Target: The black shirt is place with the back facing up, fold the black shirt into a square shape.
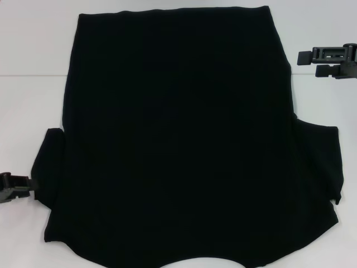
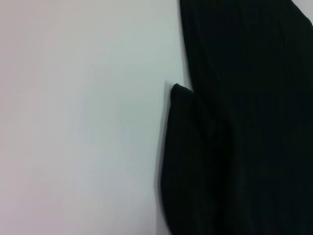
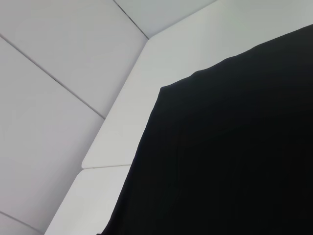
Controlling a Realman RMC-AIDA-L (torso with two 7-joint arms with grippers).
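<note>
The black shirt point(image 1: 178, 139) lies spread flat on the white table point(image 1: 33, 100), plain side up, no lettering showing. Its hem is at the far side and its neck opening at the near edge. Its left sleeve point(image 1: 49, 167) is folded against the body; the right sleeve point(image 1: 321, 162) sticks out. My left gripper point(image 1: 29, 188) is closing at the table's near left, its tips right beside the left sleeve's edge. My right gripper point(image 1: 311, 63) is open at the far right, just off the shirt's side. The shirt also shows in the left wrist view point(image 2: 244, 122) and the right wrist view point(image 3: 230, 161).
A seam point(image 1: 33, 74) crosses the table at the far side. White wall panels point(image 3: 58, 58) stand behind the table's far edge. Bare table shows to the left of the shirt point(image 2: 83, 122).
</note>
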